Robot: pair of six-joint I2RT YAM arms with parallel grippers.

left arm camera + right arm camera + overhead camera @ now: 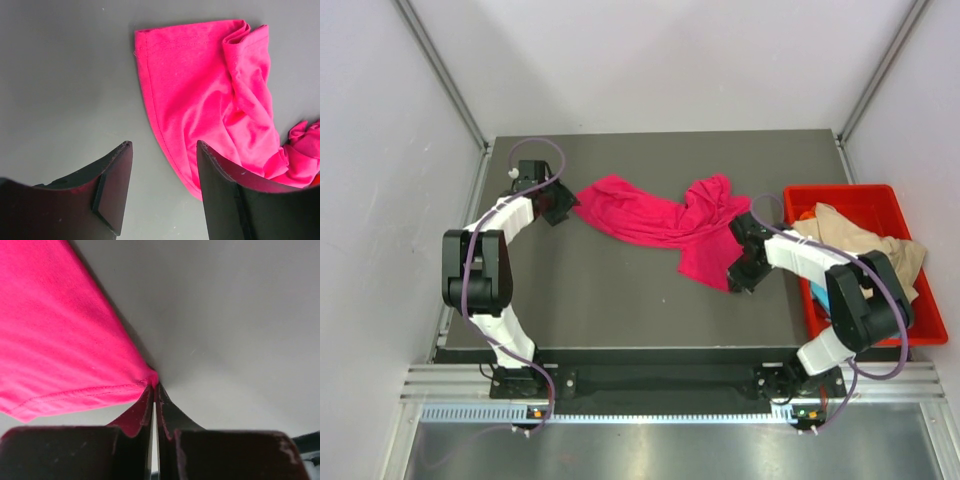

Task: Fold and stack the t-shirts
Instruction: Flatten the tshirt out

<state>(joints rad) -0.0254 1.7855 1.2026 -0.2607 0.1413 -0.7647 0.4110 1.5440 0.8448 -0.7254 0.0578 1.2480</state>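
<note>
Carefully, we are pinching the pink shirt [655, 222] by a hem corner in the closed right gripper [154, 390], aiming the open left gripper [164, 147] for a matching corner.

You count four t-shirts: one magenta-pink t-shirt [650, 215] on the table [620, 310], and three in the single red bin [840, 191] at the table's right edge. These are one tan-beige t-shirt [860, 240], one turquoise-blue t-shirt [817, 292] and one orange t-shirt [807, 214]; the last two show only as slivers. You count two arms, the left arm [485, 270] and the right arm [865, 295]. You count two grippers, the left gripper [162, 145] and the right gripper [154, 387].
</note>
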